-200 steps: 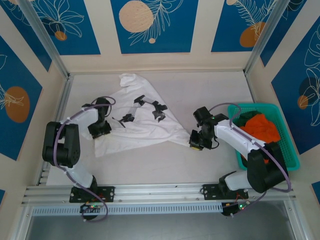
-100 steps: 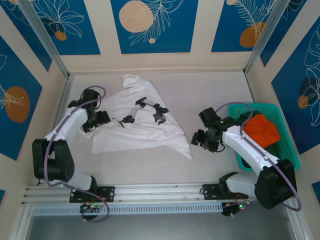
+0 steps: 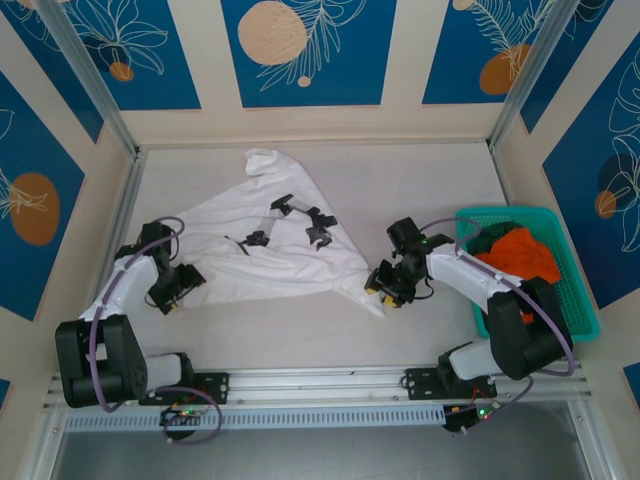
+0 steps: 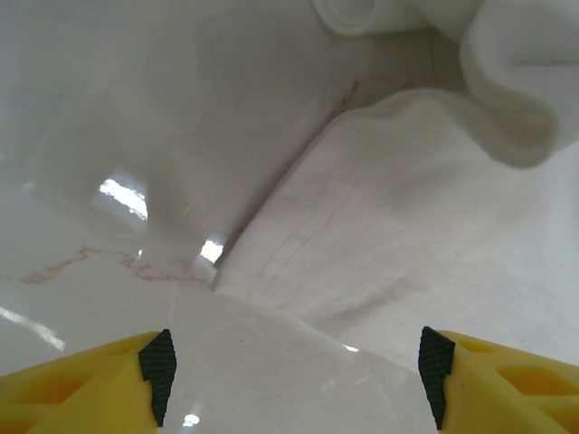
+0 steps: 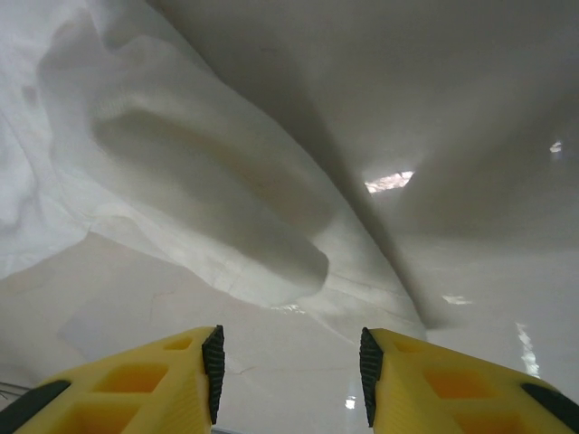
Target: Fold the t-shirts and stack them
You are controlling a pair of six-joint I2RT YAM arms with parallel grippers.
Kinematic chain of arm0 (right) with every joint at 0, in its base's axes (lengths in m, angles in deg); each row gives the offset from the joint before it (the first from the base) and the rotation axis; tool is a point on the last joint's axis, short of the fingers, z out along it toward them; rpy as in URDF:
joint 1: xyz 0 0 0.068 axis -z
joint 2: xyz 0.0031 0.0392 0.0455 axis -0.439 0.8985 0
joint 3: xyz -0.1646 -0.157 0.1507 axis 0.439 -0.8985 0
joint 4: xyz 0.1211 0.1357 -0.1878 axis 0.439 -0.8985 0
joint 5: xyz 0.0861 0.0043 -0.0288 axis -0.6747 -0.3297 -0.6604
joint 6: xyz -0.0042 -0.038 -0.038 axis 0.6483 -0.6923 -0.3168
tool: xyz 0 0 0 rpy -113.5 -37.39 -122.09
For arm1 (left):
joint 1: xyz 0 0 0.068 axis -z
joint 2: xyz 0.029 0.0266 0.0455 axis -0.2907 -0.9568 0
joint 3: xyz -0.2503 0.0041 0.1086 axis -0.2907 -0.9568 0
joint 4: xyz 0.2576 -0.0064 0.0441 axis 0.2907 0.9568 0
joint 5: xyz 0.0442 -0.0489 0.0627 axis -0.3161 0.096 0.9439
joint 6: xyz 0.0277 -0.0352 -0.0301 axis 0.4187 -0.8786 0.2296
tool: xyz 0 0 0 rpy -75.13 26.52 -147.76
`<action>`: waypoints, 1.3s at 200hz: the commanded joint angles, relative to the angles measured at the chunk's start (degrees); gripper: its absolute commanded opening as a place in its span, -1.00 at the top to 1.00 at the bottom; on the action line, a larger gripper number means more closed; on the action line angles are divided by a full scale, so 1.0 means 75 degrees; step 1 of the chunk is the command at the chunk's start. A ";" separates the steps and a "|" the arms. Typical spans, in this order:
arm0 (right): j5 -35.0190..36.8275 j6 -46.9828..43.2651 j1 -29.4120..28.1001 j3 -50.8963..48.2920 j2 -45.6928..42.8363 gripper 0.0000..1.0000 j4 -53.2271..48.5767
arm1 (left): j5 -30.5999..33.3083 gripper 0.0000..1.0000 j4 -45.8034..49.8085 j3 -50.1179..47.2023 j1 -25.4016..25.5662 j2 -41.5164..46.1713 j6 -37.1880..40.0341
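The left gripper (image 4: 294, 375) has its jaws released. In the left wrist view the 2 yellow fingers sit in the lower corners of the frame, well apart, and only the glossy table (image 4: 109, 136) shows between them. Just ahead of them, from the middle of the frame to the right, an edge of the white t-shirt (image 4: 407, 226) lies flat, with a thicker fold at the upper right.

The right gripper (image 5: 289, 371) is also released, with nothing between its 2 yellow fingers at the bottom of the right wrist view. A corner of the same shirt lies just ahead of them, as a soft ridge running from the upper left toward the centre right.

In the top view the white t-shirt is spread unevenly in the centre of the table, with its black print (image 3: 300, 215) facing up and a bunched part toward the upper middle. The left gripper is at the shirt's lower left corner and the right gripper at its lower right corner. At the right of the frame stands the teal basket (image 3: 510, 212), which holds an orange t-shirt (image 3: 525, 255) and a dark green t-shirt (image 3: 490, 238).
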 commanded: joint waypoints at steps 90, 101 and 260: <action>0.0576 0.0061 -0.0276 0.0686 0.0714 0.87 0.0001 | -0.0407 0.50 -0.1142 -0.1308 -0.0072 -0.0220 -0.0513; 0.0722 -0.0031 -0.0263 0.0851 0.0526 0.94 -0.0140 | -0.0490 0.83 -0.1243 -0.1245 -0.0071 -0.0327 -0.0503; 0.0091 -0.0844 -0.0715 0.3404 -0.0685 1.00 -0.2177 | -0.0542 0.91 -0.0370 0.1738 0.0580 0.0122 -0.0348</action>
